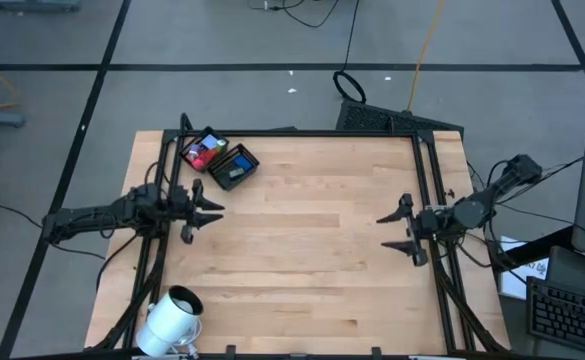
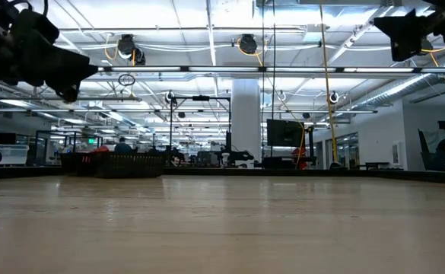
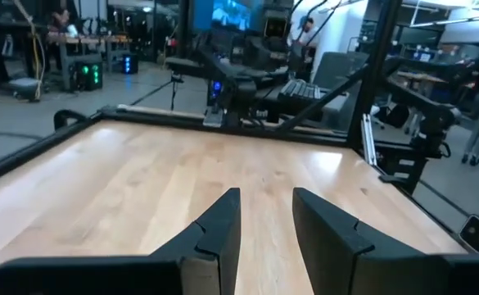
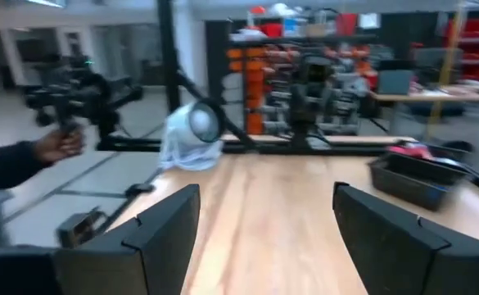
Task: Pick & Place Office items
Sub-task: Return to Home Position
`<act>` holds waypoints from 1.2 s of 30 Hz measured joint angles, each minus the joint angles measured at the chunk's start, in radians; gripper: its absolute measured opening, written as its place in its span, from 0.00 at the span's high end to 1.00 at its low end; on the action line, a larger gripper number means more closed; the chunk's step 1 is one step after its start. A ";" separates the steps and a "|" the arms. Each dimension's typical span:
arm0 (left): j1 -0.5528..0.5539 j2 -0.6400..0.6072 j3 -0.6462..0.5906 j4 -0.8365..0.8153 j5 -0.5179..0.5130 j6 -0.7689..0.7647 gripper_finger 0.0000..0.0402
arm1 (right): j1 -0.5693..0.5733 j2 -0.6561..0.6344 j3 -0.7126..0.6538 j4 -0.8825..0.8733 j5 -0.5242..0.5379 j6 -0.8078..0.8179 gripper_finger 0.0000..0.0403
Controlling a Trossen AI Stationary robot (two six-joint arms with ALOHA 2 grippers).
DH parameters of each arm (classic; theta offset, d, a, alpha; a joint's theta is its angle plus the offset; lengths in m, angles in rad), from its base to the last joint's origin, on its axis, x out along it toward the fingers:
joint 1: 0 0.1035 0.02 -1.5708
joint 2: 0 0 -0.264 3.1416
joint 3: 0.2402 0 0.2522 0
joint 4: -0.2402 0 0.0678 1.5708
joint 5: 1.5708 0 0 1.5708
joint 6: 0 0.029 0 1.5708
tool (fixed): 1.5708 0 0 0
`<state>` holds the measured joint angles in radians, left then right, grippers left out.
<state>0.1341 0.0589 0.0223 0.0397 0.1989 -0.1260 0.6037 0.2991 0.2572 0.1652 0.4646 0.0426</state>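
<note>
The office items, small red (image 1: 200, 152) and blue (image 1: 240, 160) flat pieces among them, lie in the black compartmented tray (image 1: 255, 166) at the table's far left corner. In the right wrist view the tray (image 4: 423, 182) shows with a red piece (image 4: 411, 150) on top. My left gripper (image 1: 212, 208) hovers at the table's left side, near the tray. It points level toward the right edge, its fingers (image 3: 223, 225) a narrow gap apart with nothing between them. My right gripper (image 1: 390, 231) hovers at the right side, pointing level toward the left edge, wide open and empty (image 4: 265, 213).
A large white cylinder (image 1: 172, 318) lies at the table's near left corner, also seen in the right wrist view (image 4: 192, 135). Black frame rails (image 1: 427, 180) run along the table's left, far and right edges. Bare wood (image 1: 302, 250) spans the middle. A person's hand (image 4: 55, 146) shows beyond the table.
</note>
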 joint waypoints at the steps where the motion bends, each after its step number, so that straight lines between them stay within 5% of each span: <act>1: -0.002 0.000 0.000 0.008 0.001 0.007 0.72 | 0.000 -0.018 -0.019 0.012 -0.022 -0.007 0.33; 10: -0.002 0.000 0.000 -0.011 0.000 0.104 0.72 | 0.000 -0.146 -0.171 0.143 -0.024 -0.017 0.33; 22: -0.002 0.000 0.000 -0.010 0.001 0.121 0.72 | -0.042 -0.164 -0.238 0.182 -0.025 -0.079 0.33; 30: -0.002 0.000 0.000 -0.010 0.001 0.122 0.72 | -0.050 -0.290 -0.166 -0.129 -0.020 -0.116 0.33; 36: -0.002 0.000 0.000 -0.011 -0.001 0.121 0.72 | -0.090 -0.291 -0.197 -0.080 -0.113 -0.119 0.33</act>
<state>0.1322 0.0589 0.0223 0.0286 0.1979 -0.0045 0.5139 0.0076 0.0598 0.0849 0.3517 -0.0761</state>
